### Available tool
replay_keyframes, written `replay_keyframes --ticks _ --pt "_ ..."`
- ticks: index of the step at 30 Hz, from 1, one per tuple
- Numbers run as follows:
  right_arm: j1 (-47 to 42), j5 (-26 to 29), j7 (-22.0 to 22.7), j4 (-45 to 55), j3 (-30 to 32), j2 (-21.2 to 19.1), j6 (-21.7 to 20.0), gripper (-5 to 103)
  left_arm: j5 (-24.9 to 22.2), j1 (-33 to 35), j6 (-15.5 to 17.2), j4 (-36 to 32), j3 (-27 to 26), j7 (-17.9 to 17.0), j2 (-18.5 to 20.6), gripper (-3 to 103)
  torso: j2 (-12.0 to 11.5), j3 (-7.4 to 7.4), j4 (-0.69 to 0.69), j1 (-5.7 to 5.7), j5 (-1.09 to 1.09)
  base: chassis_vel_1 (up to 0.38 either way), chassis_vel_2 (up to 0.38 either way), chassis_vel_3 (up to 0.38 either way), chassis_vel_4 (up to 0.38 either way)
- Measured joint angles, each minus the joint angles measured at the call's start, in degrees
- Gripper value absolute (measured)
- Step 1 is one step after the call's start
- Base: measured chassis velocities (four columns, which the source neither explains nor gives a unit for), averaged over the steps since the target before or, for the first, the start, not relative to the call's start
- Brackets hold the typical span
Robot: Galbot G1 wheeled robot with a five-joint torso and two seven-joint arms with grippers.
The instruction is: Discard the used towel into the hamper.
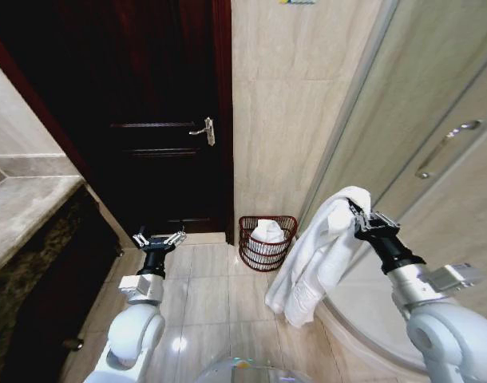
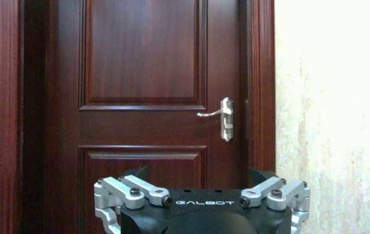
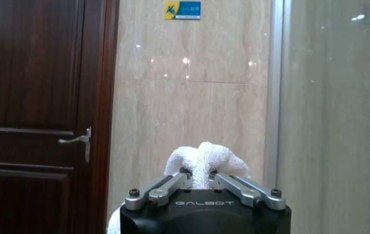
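Hanging from the right gripper (image 1: 357, 217), a white towel (image 1: 315, 263) drapes in long folds down toward the tiled floor (image 1: 203, 287), its lower end near the curved base of the glass shower enclosure (image 1: 435, 136) on the robot's right; the right gripper is clenched on a bunched tuft of the cloth, and in the right wrist view the towel (image 3: 204, 158) puffs up just beyond the closed-in fingers (image 3: 171, 184) of that gripper (image 3: 198, 176); the hamper (image 1: 267, 242), a round reddish-brown wire basket narrowing toward its base, stands on the floor against the beige marble wall (image 1: 291, 112), just right of the dark wooden door (image 1: 160, 120) and to the left of the hanging towel, apart from it; something white already lies inside the hamper; the left gripper (image 1: 158, 238) is held well above the floor tiles in front of the door, released with its fingers spread wide and grasping nothing; the left wrist view shows that gripper (image 2: 201, 195) facing the door (image 2: 142, 73) and its silver lever handle (image 2: 223, 117); a stone worktop (image 1: 24, 203) runs along the robot's left side above a dark cabinet front; a small blue and yellow sticker (image 3: 183, 9) sits high on the wall.
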Motion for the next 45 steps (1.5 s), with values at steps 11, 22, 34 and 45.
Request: replay_keyframes --ticks 11,22,34,45 --pt "1.1 0.8 1.5 -0.3 -0.2 -0.3 -0.3 5 0.7 0.7 -2.5 1.1 -0.4 -0.5 -0.5 100 -0.1 -0.1 0.02 -0.14 -0.02 0.012 0.056 0.057 0.021" --pt "13.1 5.1 2.8 -8.6 -4.3 -5.7 -1.6 5 0.7 0.3 -2.8 5.2 0.7 -1.4 0.0 100 -0.2 -0.12 0.01 -0.13 0.0 0.012 -0.003 0.002 0.01" --pt "29.9 6.5 1.3 -16.9 -10.8 -7.8 -3.3 5 2.9 -3.8 -3.3 6.7 1.8 -4.8 -1.1 100 -0.2 -0.15 0.0 -0.14 0.0 0.0 0.0 0.0 0.0" --pt "39.5 9.7 0.8 -22.9 -12.8 -12.7 -3.1 5 7.3 -3.9 -3.8 7.4 5.4 -5.5 -3.4 100 -0.3 -0.16 0.0 -0.17 0.01 0.0 0.0 0.0 0.0"
